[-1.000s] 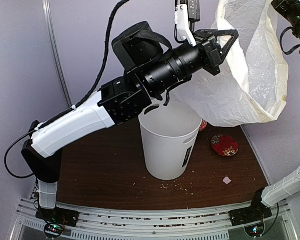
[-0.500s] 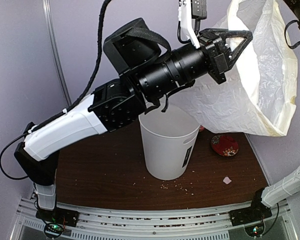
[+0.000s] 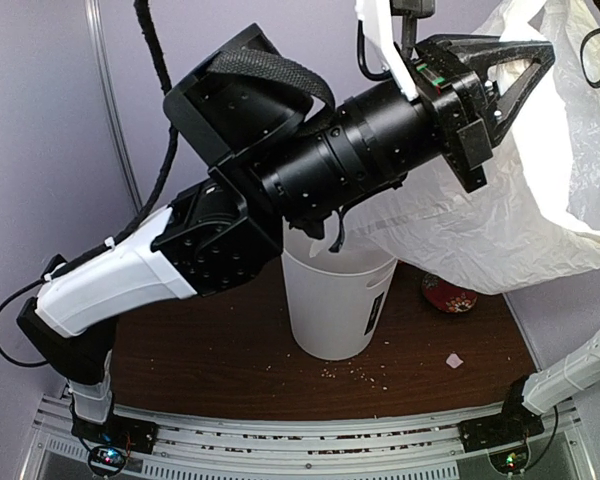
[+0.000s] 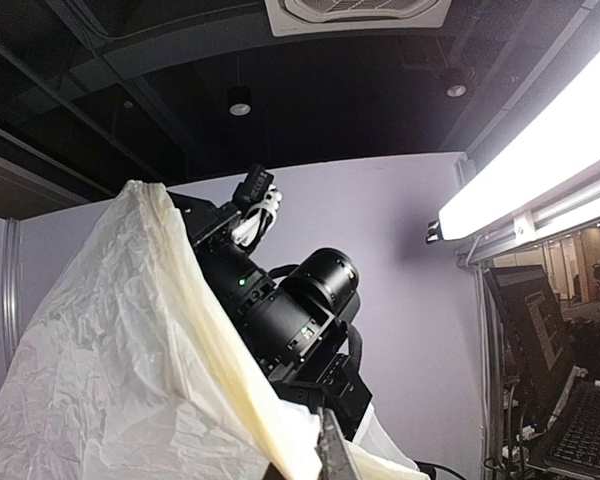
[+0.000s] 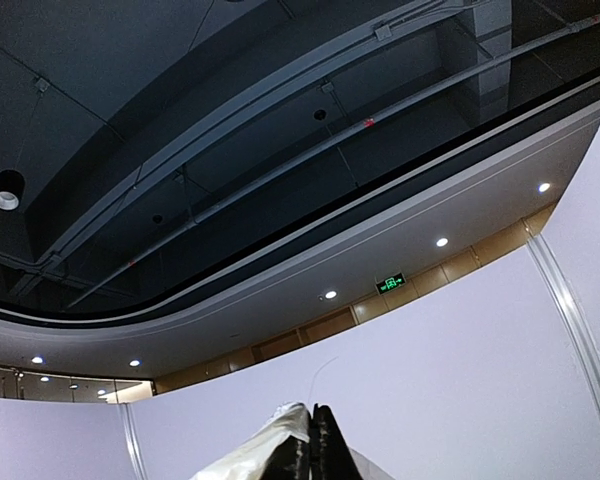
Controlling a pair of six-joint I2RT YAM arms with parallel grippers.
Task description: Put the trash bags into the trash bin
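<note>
1. The step in hand is carrying the bag over the bin. The trash bag hangs in the air between both arms, up and to the right of the trash bin. Its lowest folds sag over the bin's far-right rim, and nothing is inside yet.
2. The left gripper looks clamped on the bag's rim. Its wrist view shows crinkled plastic bunched against one finger.
3. The right gripper is pinched tight on a sliver of pale plastic.
4. Next, I judge, both grips need to travel left and down until the bulk hangs above the bin's mouth. The bag is wider than the bin, so it will have to be gathered or fed in fold by fold.
5. The bulky left arm crosses directly above the opening and crowds the way in.
6. On the table, a red-patterned bowl sits right of the bin under the drooping plastic. A paper scrap and crumbs lie nearer.
</note>
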